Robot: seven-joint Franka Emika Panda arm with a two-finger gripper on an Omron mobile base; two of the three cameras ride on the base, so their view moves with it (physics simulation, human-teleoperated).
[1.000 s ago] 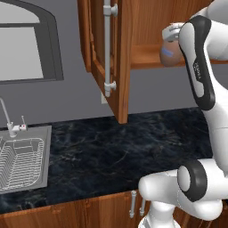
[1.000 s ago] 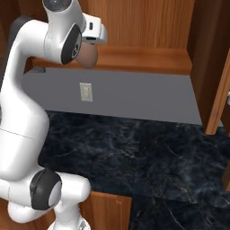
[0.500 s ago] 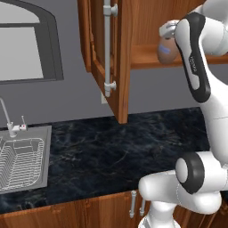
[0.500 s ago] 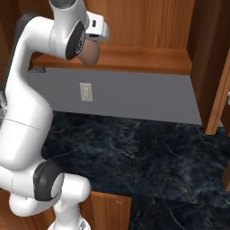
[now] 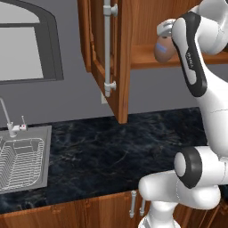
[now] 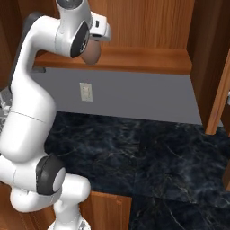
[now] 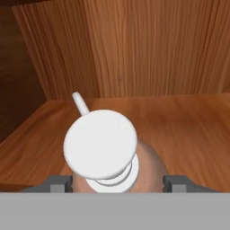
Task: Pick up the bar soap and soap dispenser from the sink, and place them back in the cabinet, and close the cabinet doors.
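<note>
Carrying the brown teardrop-shaped soap dispenser [image 5: 164, 50] with its white pump top toward the reddish-brown wooden cabinet [image 5: 147, 53], the white arm risks clipping the shelf's front lip, since the bottle hangs about level with that edge and could be knocked askew. The open raised-panel cabinet door [image 5: 113, 58] stands left of it. The fingers [image 7: 174, 183] sit partly closed on either side of the bottle's body, holding it. The arm reaches high, its hand at the shelf opening.
</note>
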